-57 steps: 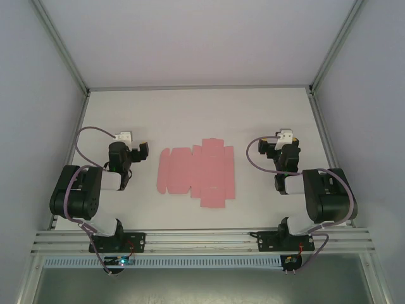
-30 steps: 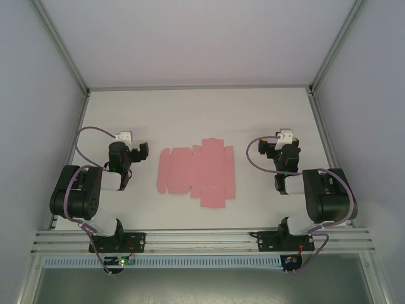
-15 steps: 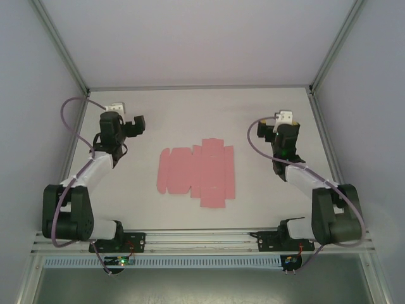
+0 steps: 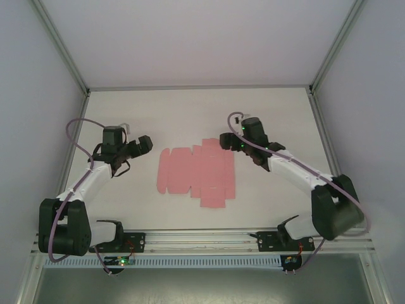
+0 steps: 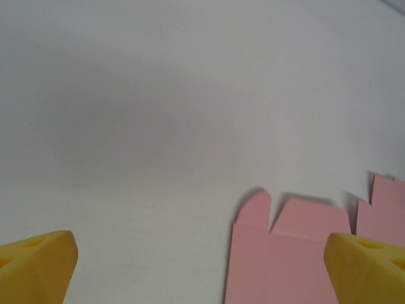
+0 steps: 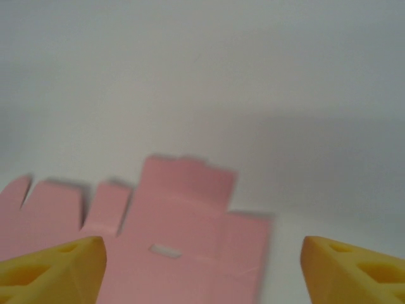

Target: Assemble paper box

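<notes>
The paper box [image 4: 196, 174] lies flat on the white table as an unfolded pink die-cut sheet with flaps, at the centre. My left gripper [image 4: 144, 145] hovers just left of the sheet's left edge, open and empty; the left wrist view has the sheet's corner flaps [image 5: 288, 253] between its yellow fingertips [image 5: 38, 266]. My right gripper [image 4: 226, 142] hangs over the sheet's far right corner, open and empty. The right wrist view looks down on the sheet [image 6: 183, 234] with its small slot [image 6: 166, 251], blurred, between yellow fingertips [image 6: 354, 269].
The white table [image 4: 190, 114] is walled by a metal frame; its posts [image 4: 63, 50] rise at the back corners. Both arm bases [image 4: 114, 231] sit on the rail at the near edge. Bare table lies behind and beside the sheet.
Both arms have unfolded from their rest pose and swung inward: the left gripper now sits beside the sheet's left edge, the right gripper above its far right corner. The sheet has not moved.
</notes>
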Action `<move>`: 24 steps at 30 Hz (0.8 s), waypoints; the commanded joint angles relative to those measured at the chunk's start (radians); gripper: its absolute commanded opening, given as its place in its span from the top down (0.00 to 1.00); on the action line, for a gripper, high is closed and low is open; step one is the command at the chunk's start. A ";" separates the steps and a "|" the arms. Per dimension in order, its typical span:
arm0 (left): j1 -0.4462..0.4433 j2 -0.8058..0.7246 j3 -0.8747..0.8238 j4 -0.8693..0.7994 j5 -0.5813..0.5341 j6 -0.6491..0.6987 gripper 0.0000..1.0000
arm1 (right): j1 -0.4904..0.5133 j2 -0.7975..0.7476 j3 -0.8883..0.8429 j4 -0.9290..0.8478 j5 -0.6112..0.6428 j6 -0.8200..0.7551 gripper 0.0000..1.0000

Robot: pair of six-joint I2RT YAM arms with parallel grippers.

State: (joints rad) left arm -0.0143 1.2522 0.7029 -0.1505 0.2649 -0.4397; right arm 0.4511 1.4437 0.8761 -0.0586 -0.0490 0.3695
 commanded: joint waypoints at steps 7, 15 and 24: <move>-0.067 0.098 -0.001 -0.102 0.275 -0.081 0.00 | 0.023 0.256 0.070 -0.065 -0.188 0.114 0.32; -0.137 0.201 0.041 -0.170 0.312 -0.065 0.00 | 0.006 0.338 0.006 -0.038 -0.163 0.157 0.36; -0.165 0.334 0.073 -0.102 0.460 -0.067 0.00 | -0.009 0.355 -0.055 0.004 -0.172 0.160 0.36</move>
State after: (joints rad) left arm -0.1616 1.5463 0.7628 -0.2852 0.6037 -0.5064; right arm 0.4534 1.7508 0.8707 0.0055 -0.2264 0.5140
